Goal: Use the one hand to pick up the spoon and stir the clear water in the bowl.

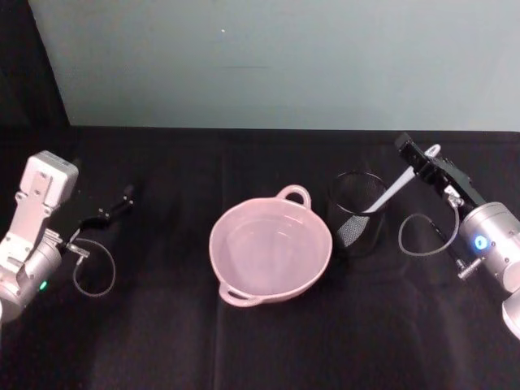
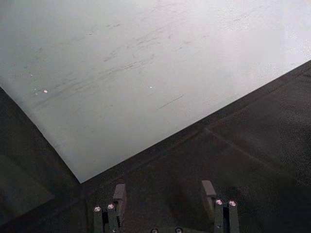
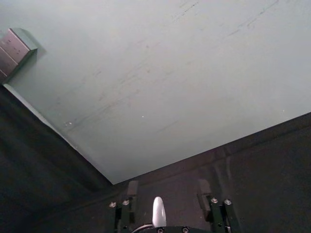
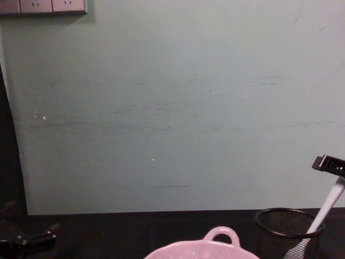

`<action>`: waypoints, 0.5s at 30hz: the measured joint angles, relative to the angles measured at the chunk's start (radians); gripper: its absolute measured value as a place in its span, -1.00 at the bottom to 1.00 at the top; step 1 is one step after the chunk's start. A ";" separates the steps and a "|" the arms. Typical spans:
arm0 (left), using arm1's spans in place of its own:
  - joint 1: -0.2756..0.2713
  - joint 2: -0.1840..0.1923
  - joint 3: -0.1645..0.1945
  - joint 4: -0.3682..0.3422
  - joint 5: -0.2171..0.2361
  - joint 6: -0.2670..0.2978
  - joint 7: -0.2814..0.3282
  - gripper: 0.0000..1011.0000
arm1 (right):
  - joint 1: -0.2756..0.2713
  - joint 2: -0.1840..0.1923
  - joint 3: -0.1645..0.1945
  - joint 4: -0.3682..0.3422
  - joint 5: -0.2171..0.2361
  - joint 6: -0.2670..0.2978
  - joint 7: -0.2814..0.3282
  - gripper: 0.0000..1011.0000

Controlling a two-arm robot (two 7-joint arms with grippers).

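Pink bowl (image 1: 214, 248) front-centre on counter (image 1: 162, 341), just beside mesh cup (image 1: 351, 231) propping spoon (image 1: 392, 191) handle-up for easy reach; right pincer (image 1: 418, 153) spread either side of handle tip, not yet clamped, likely poised to close and lift; left pincer (image 1: 122, 201) parked far left, likewise open.

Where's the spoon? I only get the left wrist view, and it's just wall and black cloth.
Observer: The spoon stands tilted in a black mesh cup on the robot's right.
Operator: Is a hand holding it?
Observer: Not yet. The right gripper is open, with the handle tip between its fingers.
Operator: And the bowl?
Observer: The pink bowl sits mid-table, between that cup and your parked left gripper.
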 joint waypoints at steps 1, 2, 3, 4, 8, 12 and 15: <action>0.000 0.000 0.000 0.000 0.000 0.000 0.000 1.00 | -0.001 0.001 0.000 -0.003 0.002 -0.001 0.000 0.47; 0.000 0.000 0.000 0.000 0.000 0.000 0.000 1.00 | -0.002 0.002 0.000 -0.005 0.003 -0.002 -0.001 0.43; 0.000 0.000 0.000 0.000 0.000 0.000 0.000 1.00 | -0.004 0.004 0.001 -0.009 0.004 -0.003 -0.002 0.40; 0.000 0.000 0.000 0.000 0.000 0.000 0.000 1.00 | -0.004 0.005 0.001 -0.011 0.004 -0.004 -0.003 0.31; 0.000 0.000 0.000 0.000 0.000 0.000 0.000 1.00 | -0.007 0.007 0.002 -0.017 0.005 -0.010 -0.006 0.08; 0.000 0.000 0.000 0.000 0.000 0.000 0.000 1.00 | -0.009 0.007 0.003 -0.021 0.006 -0.012 -0.009 -0.17; 0.000 0.000 0.000 0.000 0.000 0.000 0.000 1.00 | -0.009 0.006 0.003 -0.019 0.010 -0.013 -0.011 -0.37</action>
